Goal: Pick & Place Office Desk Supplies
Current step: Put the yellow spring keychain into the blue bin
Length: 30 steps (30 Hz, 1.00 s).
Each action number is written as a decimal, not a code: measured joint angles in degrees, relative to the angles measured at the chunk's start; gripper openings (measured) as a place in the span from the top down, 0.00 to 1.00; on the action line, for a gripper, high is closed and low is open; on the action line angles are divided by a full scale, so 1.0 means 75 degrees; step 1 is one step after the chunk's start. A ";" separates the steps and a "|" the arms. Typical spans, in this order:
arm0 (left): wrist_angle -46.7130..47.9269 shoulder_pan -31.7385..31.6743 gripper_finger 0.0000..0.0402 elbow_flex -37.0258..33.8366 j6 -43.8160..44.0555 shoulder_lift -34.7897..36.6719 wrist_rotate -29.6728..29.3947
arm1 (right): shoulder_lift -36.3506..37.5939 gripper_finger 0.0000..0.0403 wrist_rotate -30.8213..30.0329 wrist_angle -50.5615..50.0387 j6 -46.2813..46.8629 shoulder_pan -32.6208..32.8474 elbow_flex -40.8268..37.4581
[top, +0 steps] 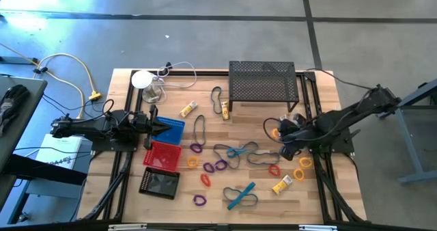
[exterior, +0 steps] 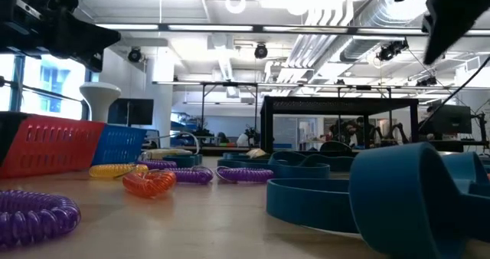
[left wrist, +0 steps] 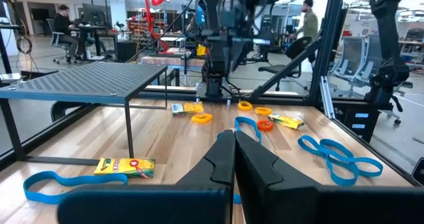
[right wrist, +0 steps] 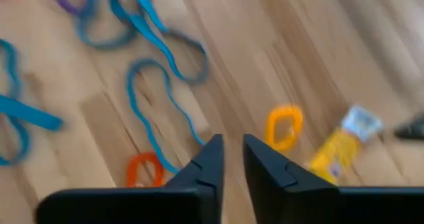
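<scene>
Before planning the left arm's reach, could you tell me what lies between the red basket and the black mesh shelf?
High view: black loop and yellow tube lie between red basket and mesh shelf.

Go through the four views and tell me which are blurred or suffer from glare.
High view: sharp, with sunlit glare on the floor beyond the table. Low view: nearby blue loop looms soft and oversized. Left wrist view: crisp. Right wrist view: smeared by motion, the orange ring and yellow tube fuzzy.

purple coil (exterior: 34, 213), orange coil (exterior: 149, 184), red basket (top: 162, 154), blue basket (top: 171, 129).
</scene>
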<state>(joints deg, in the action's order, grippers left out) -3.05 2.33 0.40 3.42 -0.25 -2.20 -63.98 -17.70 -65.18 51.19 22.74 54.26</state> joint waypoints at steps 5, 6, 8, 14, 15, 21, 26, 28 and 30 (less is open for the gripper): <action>-0.0013 -0.0006 0.96 0.0000 -0.0238 0.0000 -0.0291 | -0.0628 0.69 -0.0037 -0.0201 -0.0054 -0.0210 -0.0003; -0.0044 -0.0006 0.94 0.0000 -0.0240 0.0000 -0.0396 | -0.0739 0.66 -0.0031 -0.0194 -0.0054 -0.0246 -0.0003; -0.0096 -0.0009 0.89 0.0000 -0.0155 0.0000 -0.0486 | -0.0990 0.60 0.0018 -0.0202 -0.0054 -0.0308 -0.0003; -0.0117 0.0100 0.71 0.0000 -0.0126 0.0000 -0.0491 | -0.1370 0.52 0.0803 0.0139 -0.0341 -0.0588 -0.0351; -0.0117 0.0142 0.69 0.0000 -0.0114 0.0000 -0.0492 | -0.1398 0.52 0.0967 0.0242 -0.0446 -0.0661 -0.0472; -0.0116 0.0349 0.64 0.0000 0.0157 0.0000 -0.0489 | -0.1402 0.55 0.1000 0.1187 -0.1112 -0.1147 -0.1296; -0.0169 0.0378 0.63 0.0000 0.0234 0.0000 -0.0489 | -0.1399 0.57 0.0700 0.1820 -0.1797 -0.1417 -0.1569; -0.0187 0.0378 0.63 0.0000 0.0410 0.0000 -0.0489 | -0.1399 0.57 0.0672 0.1921 -0.1995 -0.1501 -0.1627; -0.0187 0.0378 0.63 0.0000 0.0527 0.0000 -0.0489 | -0.1399 0.57 0.0562 0.2116 -0.2049 -0.1547 -0.1744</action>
<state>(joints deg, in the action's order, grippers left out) -4.45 5.17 0.40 7.38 -0.25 -5.87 -74.48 -13.48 -49.31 35.82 11.13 41.18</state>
